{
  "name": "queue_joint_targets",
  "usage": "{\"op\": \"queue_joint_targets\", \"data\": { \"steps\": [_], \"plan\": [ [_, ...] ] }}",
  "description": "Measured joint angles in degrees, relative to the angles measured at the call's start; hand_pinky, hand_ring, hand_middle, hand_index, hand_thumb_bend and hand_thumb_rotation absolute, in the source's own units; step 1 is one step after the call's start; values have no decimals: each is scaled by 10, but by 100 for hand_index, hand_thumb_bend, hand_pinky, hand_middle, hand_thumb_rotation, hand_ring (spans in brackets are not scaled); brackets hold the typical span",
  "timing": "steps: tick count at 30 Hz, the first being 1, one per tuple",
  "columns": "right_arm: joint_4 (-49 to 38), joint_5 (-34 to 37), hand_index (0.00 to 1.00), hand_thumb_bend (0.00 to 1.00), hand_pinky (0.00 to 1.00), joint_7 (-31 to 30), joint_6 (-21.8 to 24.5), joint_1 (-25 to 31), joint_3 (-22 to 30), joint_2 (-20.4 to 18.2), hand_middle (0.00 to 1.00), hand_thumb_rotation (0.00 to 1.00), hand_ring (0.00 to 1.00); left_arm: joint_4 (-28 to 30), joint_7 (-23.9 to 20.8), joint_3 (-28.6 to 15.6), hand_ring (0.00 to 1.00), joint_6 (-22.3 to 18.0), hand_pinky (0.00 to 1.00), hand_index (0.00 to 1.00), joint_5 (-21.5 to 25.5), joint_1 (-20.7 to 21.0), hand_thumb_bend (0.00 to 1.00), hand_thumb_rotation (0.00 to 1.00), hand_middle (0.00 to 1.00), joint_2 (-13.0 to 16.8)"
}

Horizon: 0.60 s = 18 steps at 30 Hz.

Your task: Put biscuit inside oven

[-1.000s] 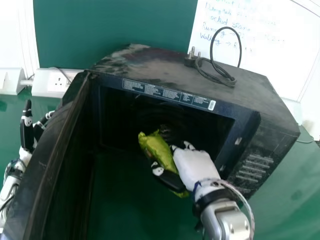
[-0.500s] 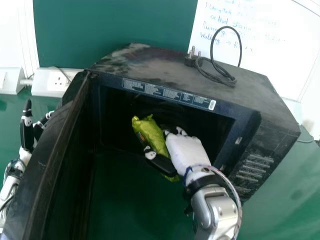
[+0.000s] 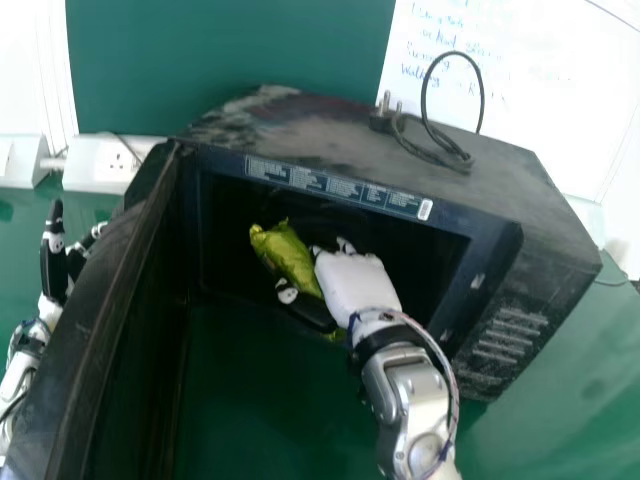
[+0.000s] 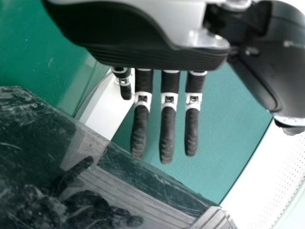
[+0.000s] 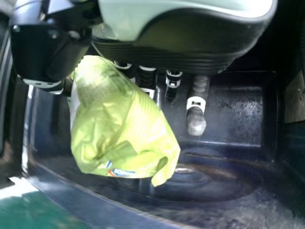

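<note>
Critically, release: the right hand (image 3: 358,285) is curled round the biscuit packet (image 3: 287,258), apparently just within the oven's mouth (image 3: 345,188).
On opening, clinging fingers may drag it back out, owing to shallow placement; the left hand (image 4: 167,136) hangs straight-fingered.

Oven (image 3: 300,125) on table (image 3: 560,400), before robot. Door (image 3: 100,290) swung out at oven's left side, towards robot. Biscuit packet (image 3: 285,255) in oven's mouth, held in right hand (image 3: 355,285), on that hand's left. Left hand (image 3: 50,265) left of door. Control panel (image 3: 510,340) right of oven's opening. Plug (image 3: 382,119) and cord (image 3: 435,158) on oven's top, towards rear; cord right of plug. Socket box (image 3: 105,168) behind door, left of oven. Whiteboard (image 3: 520,120) behind oven, right side.
</note>
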<state>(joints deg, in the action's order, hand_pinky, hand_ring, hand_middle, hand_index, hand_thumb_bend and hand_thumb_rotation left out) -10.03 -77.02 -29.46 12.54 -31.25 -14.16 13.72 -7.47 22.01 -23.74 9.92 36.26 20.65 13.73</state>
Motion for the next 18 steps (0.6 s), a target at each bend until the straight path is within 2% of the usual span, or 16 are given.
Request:
{"op": "queue_joint_targets", "data": {
  "steps": [6,18],
  "plan": [
    [72,26,49,53,11,52,-12,-37,-11,25,47,0,17,0,0,0,33,0,26,49,0,0,52,7,41,0],
    [163,58,49,53,12,129,-8,-92,-26,46,47,0,18,0,-3,0,33,0,25,49,0,0,52,7,41,0]
  ]
}}
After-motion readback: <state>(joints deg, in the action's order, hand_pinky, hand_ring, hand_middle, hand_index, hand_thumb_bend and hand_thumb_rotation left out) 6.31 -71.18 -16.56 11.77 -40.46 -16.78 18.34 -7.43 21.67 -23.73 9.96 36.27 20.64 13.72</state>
